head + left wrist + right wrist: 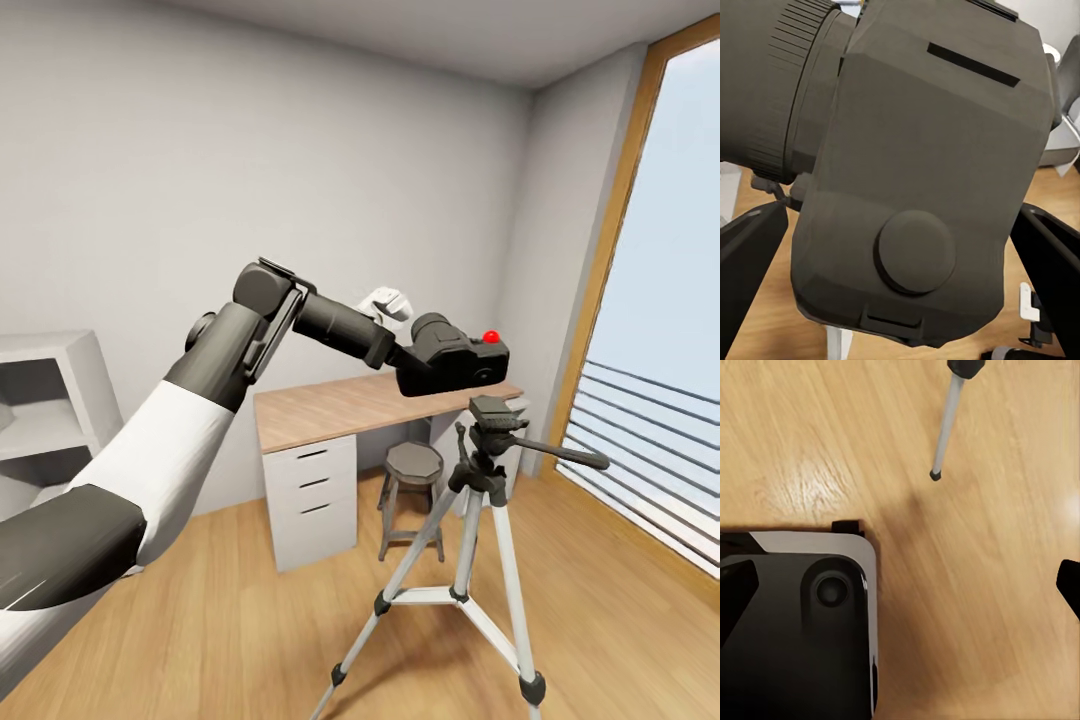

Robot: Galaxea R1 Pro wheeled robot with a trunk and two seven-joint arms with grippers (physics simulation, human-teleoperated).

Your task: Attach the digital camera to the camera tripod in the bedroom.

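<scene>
The left arm (190, 420) is built of rounded segments that alternate between matte dark grey and glossy white. A white shell covers the upper forearm; a dark grey sleeve follows, then a blocky hinged joint and a slim dark cylinder. The left tool (900, 247) has two flat black fingers (750, 262). The base (795, 622) is glossy black with a white rim and a round recessed fitting.
</scene>
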